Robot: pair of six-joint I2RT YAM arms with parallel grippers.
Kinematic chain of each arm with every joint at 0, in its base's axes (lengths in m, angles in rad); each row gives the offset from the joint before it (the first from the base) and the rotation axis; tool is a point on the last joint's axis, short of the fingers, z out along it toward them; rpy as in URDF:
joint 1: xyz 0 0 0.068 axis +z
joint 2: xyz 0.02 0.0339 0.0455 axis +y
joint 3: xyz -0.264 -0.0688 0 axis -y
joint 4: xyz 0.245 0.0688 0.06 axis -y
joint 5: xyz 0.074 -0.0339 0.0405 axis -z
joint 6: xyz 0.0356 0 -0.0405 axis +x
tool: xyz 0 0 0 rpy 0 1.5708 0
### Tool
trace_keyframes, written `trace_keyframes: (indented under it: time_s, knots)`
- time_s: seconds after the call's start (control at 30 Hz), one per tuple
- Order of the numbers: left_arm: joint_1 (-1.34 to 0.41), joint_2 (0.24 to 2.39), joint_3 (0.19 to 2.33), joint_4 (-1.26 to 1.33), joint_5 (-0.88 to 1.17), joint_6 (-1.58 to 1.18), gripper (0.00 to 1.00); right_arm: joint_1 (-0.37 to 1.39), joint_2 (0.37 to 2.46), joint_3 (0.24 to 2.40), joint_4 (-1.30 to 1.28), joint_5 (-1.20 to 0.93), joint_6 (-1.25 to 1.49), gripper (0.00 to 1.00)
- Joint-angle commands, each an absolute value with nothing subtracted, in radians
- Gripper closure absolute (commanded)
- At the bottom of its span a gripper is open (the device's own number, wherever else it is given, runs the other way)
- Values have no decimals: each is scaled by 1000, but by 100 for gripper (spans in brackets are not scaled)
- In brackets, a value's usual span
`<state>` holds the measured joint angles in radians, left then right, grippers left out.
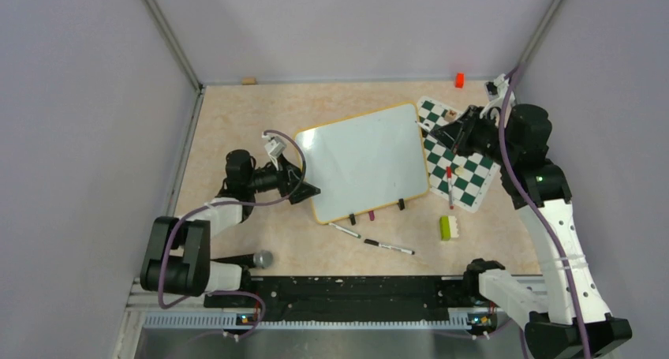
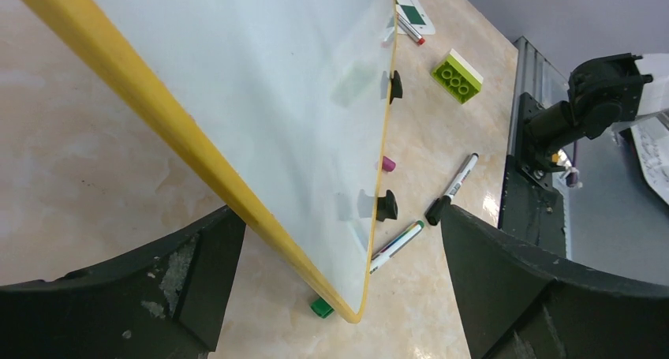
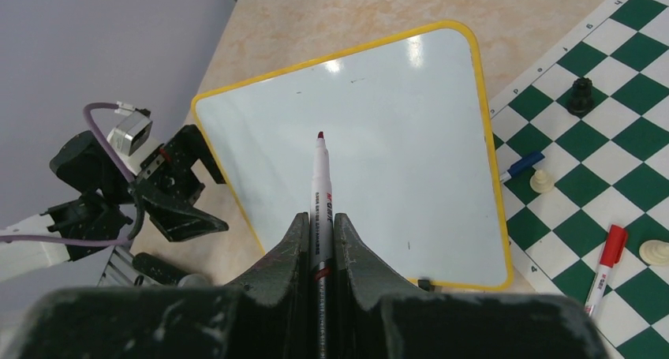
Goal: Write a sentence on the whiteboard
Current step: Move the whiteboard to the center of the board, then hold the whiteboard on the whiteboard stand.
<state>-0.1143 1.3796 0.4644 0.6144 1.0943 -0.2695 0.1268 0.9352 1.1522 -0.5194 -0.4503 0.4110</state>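
Left jaws released astride the blank whiteboard's (image 1: 363,158) edge, right jaws grasping a marker (image 3: 321,177), which likely must touch down next.

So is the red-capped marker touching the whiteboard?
Apart. The right wrist view shows chess mat squares between the red-capped marker and the whiteboard.

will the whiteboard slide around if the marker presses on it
Probably stiff: the whiteboard keeps a flat face and straight frame. It may skid: the tabletop looks smooth and the left gripper stands open around its edge, not clamping.
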Motion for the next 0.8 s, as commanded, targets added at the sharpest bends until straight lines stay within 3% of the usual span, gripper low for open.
trace_keyframes:
  time_s: [0.0, 0.6, 0.77]
  knots:
    - [-116, 1300, 472, 499, 1063, -146, 1, 120, 902, 1154, -504, -457, 397, 100]
    - [-114, 1267, 508, 380, 1131, -60, 1, 121, 849, 1145, -564, -426, 387, 100]
    - [-114, 1220, 542, 257, 945, -74, 2, 120, 824, 1119, -592, -416, 373, 100]
